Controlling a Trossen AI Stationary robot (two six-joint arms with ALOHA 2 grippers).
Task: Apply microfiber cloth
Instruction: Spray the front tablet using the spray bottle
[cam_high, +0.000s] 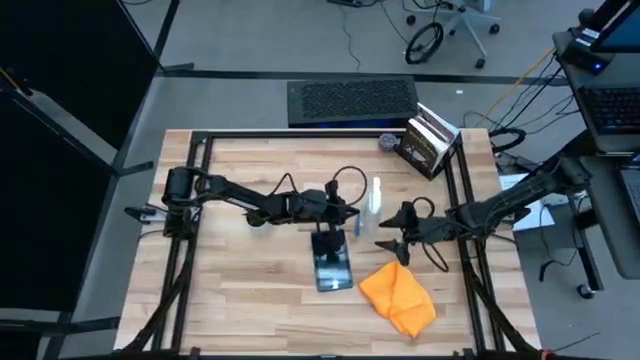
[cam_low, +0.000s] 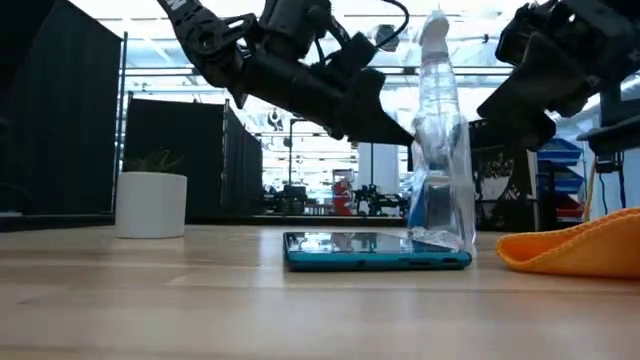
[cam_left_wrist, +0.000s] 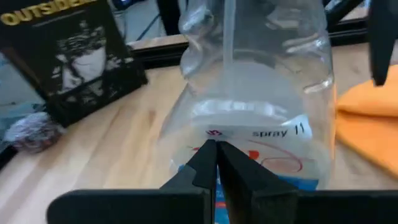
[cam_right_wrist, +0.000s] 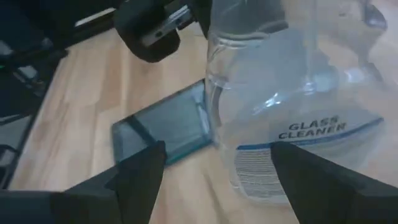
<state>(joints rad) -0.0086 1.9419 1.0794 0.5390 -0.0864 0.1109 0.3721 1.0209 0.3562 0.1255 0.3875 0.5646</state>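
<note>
1. The microfiber cloth lies crumpled near the bench's front edge, right of the tablet.
2. The spray bottle stands between the pinched-closed, empty left hand and the spread, empty right hand.
3. Only the right wrist view shows the "GLASS CLEANER" label.

A clear spray bottle stands upright between the two hands, just behind the tablet. The microfiber cloth lies near the tablet, on open bench. A boxed book occupies the far corner.
</note>
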